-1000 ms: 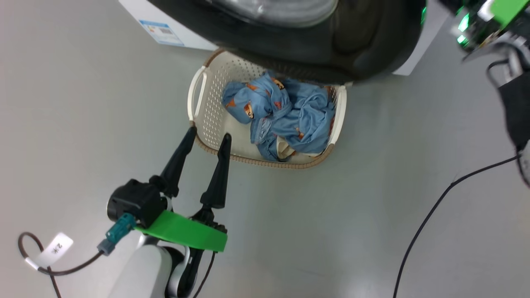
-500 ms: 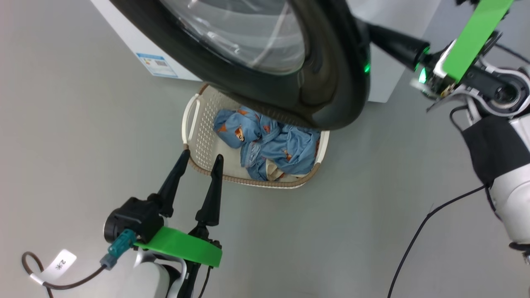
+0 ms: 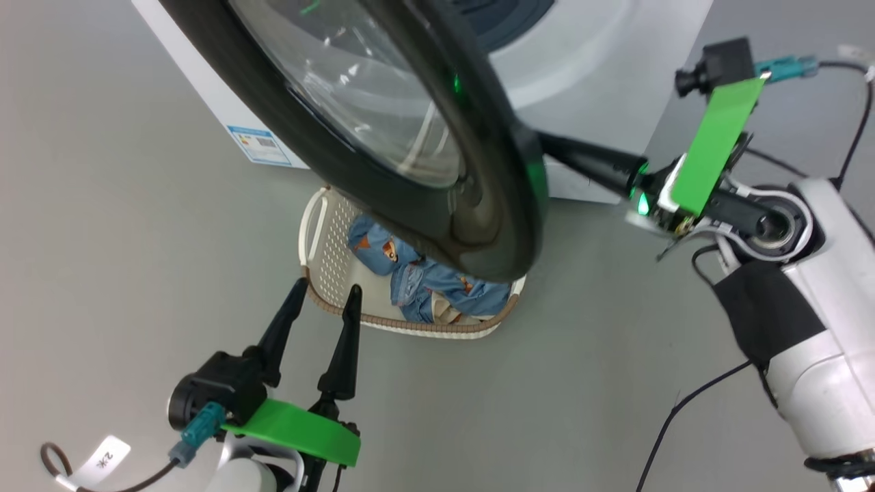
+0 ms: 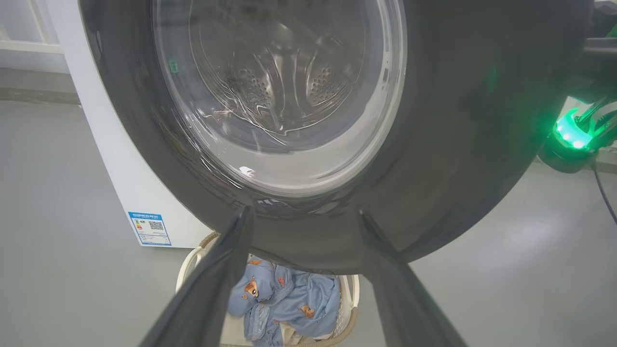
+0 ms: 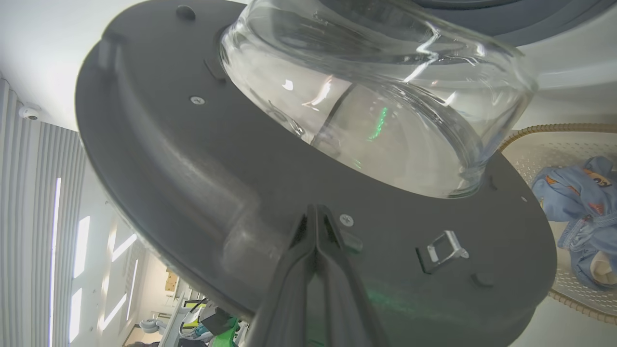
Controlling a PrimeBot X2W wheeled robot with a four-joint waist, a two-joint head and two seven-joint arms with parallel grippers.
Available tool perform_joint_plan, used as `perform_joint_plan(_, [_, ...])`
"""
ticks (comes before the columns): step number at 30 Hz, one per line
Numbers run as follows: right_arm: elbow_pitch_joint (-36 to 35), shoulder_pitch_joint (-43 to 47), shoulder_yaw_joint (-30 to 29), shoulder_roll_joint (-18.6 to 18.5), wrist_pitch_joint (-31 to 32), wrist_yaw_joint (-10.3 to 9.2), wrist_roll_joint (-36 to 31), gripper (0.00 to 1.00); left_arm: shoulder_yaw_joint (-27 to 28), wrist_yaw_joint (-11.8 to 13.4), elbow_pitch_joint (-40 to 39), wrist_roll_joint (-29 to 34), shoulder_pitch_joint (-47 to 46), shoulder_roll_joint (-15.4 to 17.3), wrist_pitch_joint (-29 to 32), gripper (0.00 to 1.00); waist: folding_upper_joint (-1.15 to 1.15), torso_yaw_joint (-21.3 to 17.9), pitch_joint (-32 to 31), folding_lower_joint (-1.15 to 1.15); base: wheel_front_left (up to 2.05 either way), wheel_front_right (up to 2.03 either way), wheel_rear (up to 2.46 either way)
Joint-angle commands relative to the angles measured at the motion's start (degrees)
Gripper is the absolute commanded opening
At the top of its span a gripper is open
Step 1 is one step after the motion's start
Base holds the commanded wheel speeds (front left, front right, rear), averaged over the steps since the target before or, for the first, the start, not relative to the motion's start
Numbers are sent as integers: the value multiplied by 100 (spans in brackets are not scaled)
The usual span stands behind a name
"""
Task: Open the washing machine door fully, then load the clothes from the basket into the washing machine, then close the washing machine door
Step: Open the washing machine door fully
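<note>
We judge the task early: the door is only part open and nothing is loaded. At the left, our left gripper [image 3: 327, 287] hovers spread wide and empty, just short of the basket [image 3: 327, 236]. The clothes [image 3: 418, 285] lie in that basket, beneath the washing machine door [image 3: 495, 205], which stands out at an angle from the washing machine [image 3: 601, 96]. At the right, our right gripper [image 5: 315, 212] is pinched shut on nothing. Its tips seem pressed to the door's inner face, beside the latch [image 5: 446, 248].
</note>
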Motion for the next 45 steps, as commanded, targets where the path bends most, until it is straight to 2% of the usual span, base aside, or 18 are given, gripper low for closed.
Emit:
perform_joint_plan(1, [-212,126,129,145,74,14,26,0,221,-9,-118,54,13,97,-36,100,0,18,-73,0,0,0,0])
perform_joint_plan(30, [-415,821,494,700,297,14,-38,0,277,-4,-145,22,306,97,-36,100,0,597,-465,0,0,0,0])
perform_joint_plan(36, [-427,869,512,751,297,14,-67,0,309,-3,-138,42,328,97,-36,100,0,597,-508,0,0,0,0])
perform_joint_plan(44, [-453,1029,410,677,77,14,-156,0,387,-22,-69,77,388,97,-36,100,0,403,-663,0,0,0,0])
perform_joint_plan(45, [-464,1050,392,654,31,14,-178,7,406,-28,-60,86,391,97,-36,100,0,372,-679,0,0,0,0])
